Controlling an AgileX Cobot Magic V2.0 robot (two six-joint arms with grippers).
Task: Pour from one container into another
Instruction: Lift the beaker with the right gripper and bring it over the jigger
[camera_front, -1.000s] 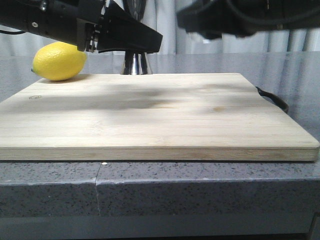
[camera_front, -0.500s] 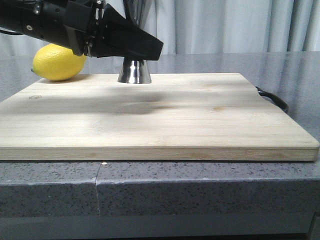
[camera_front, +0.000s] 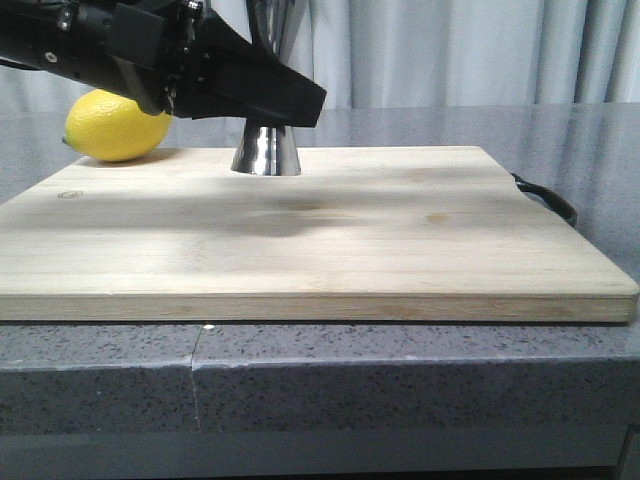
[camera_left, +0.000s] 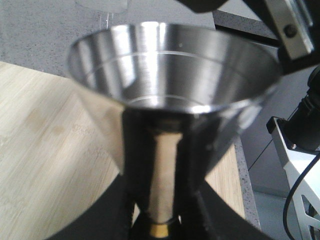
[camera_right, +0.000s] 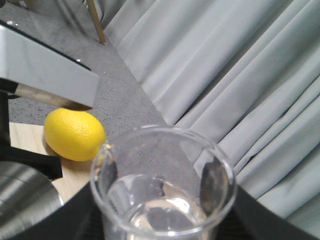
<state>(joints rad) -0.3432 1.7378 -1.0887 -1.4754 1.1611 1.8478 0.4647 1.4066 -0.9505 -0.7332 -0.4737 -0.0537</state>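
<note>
The steel jigger (camera_front: 267, 150) stands upright at the back left of the wooden board (camera_front: 330, 230), its foot at the board's surface. My left gripper (camera_front: 285, 95) is shut on its narrow waist; the left wrist view shows the black fingers (camera_left: 135, 165) clamping the jigger (camera_left: 170, 70) above its gold band, with the open cup empty. In the right wrist view, my right gripper (camera_right: 162, 227) is shut on the glass beaker (camera_right: 160, 192), which holds clear liquid. The front view shows neither the right gripper nor the beaker.
A yellow lemon (camera_front: 118, 123) lies at the board's back left corner, just left of the jigger, and is also seen as the lemon (camera_right: 74, 134) beyond the beaker. A black handle (camera_front: 548, 200) sticks out at the board's right side. Grey curtains hang behind.
The right arm, at the top right of the front view a second ago, has left that view. The left gripper has brought the jigger lower and nearer, onto the board.
</note>
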